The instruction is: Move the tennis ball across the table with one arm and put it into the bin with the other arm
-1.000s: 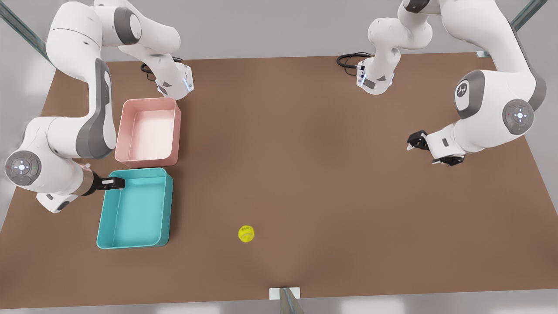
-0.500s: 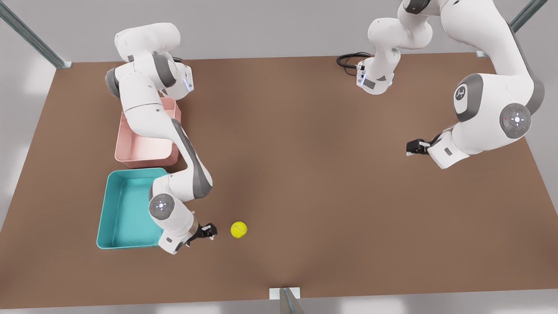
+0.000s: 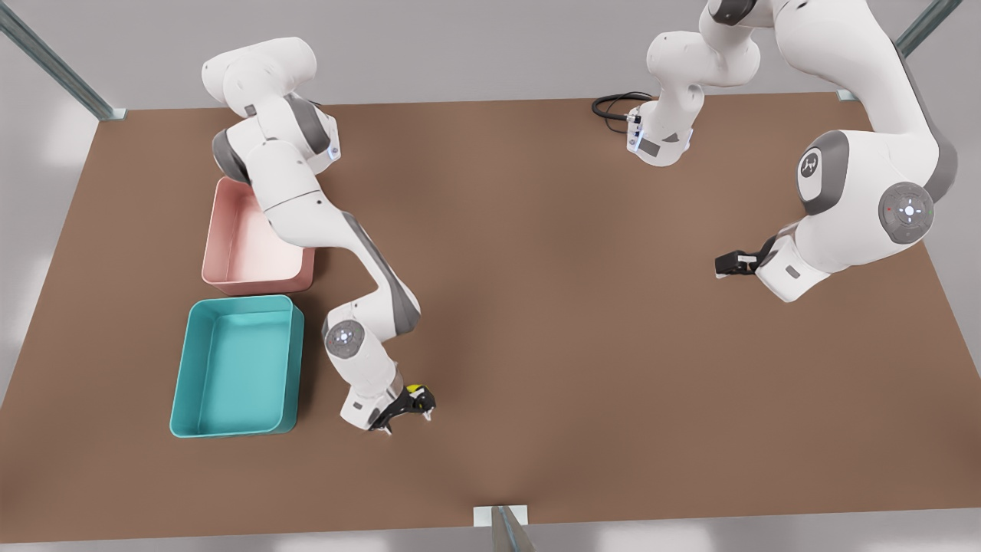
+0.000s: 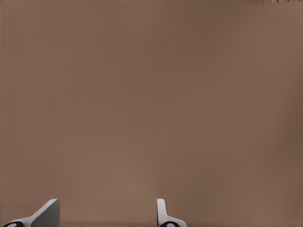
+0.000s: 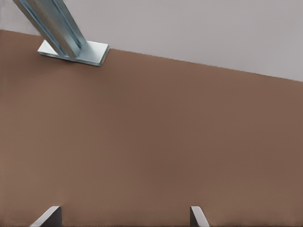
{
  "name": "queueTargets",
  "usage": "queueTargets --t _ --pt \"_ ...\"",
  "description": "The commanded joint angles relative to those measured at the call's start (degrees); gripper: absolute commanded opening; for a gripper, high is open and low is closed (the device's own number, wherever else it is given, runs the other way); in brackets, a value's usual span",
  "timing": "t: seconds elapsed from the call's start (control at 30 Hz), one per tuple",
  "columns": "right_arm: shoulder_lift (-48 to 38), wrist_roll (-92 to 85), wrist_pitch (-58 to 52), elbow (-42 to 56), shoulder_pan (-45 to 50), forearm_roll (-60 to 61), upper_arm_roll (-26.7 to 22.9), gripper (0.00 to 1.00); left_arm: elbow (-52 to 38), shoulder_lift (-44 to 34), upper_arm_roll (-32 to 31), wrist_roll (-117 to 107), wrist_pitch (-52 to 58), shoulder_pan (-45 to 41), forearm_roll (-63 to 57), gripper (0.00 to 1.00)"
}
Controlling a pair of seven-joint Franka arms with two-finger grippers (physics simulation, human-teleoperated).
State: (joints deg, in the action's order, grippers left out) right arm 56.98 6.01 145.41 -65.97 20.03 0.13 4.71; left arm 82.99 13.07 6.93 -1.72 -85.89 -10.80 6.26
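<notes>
Tennis ball, yellow-green, peeks under spread empty right claw; left claw waits spread.

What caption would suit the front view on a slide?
One arm's gripper by the tennis ball near the bin; the other gripper waits.

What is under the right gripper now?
The tennis ball, only a yellow-green sliver showing; the right gripper covers the rest. Whether the jaws touch it cannot be seen.
</notes>
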Motion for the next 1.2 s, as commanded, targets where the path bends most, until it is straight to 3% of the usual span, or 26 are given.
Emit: queueTargets --t 0.0,0.4,1.17 --pt "-0.2 2.9 1.8 -1.5 0.2 0.5 0.5 1.00 0.0 -0.1 0.0 -6.0 -0.1 0.1 0.0 1.00" --pt "-2.8 4.9 1.6 -9.0 0.5 0.1 0.4 1.00 0.0 0.2 0.0 -6.0 -0.1 0.1 0.0 1.00" --pt "1.9 3.7 7.3 -8.8 1.3 -0.1 0.4 1.00 0.7 0.7 0.0 -6.0 -0.2 0.1 0.0 1.00"
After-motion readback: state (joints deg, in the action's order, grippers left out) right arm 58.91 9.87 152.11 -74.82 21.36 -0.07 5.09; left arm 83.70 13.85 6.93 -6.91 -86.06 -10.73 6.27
